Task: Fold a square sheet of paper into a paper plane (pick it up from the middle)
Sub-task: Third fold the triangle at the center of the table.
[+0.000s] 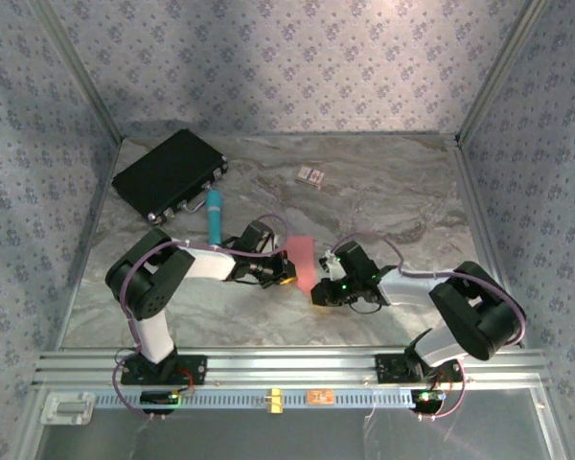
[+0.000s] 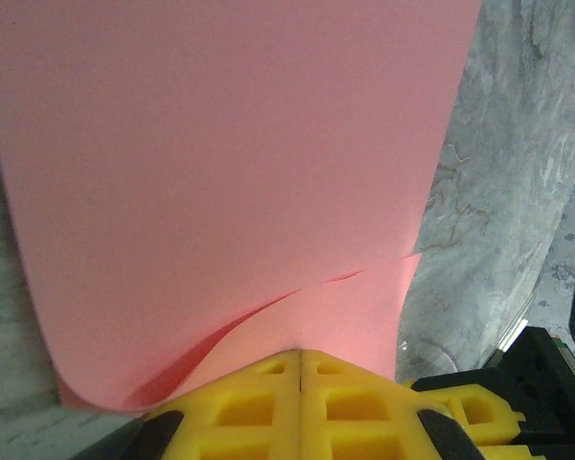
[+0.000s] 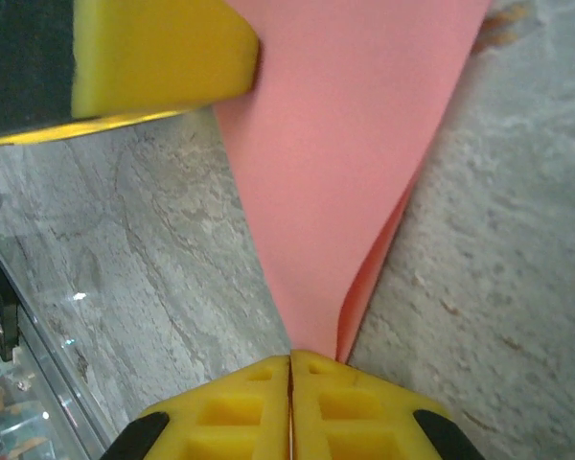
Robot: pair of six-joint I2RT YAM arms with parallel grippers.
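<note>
Left gripper point(image 2: 300, 362) and right gripper point(image 3: 290, 362) clamp the square sheet of paper point(image 1: 302, 261), long axis seemingly near-to-far.

I see the sheet point(image 2: 220, 172) as plain salmon pink, unmarked, a shade deeper in its curled shadow. My left fingers point(image 2: 249, 393) and right fingers point(image 3: 240, 407) are bright yellow. The table point(image 1: 383, 192) is grey marble with brownish veins. The walls point(image 1: 287, 57) are pale blue-grey with a small floral repeat. The case point(image 1: 168, 174) is black, the marker point(image 1: 214, 216) teal, and the card point(image 1: 310, 175) finely patterned.
</note>
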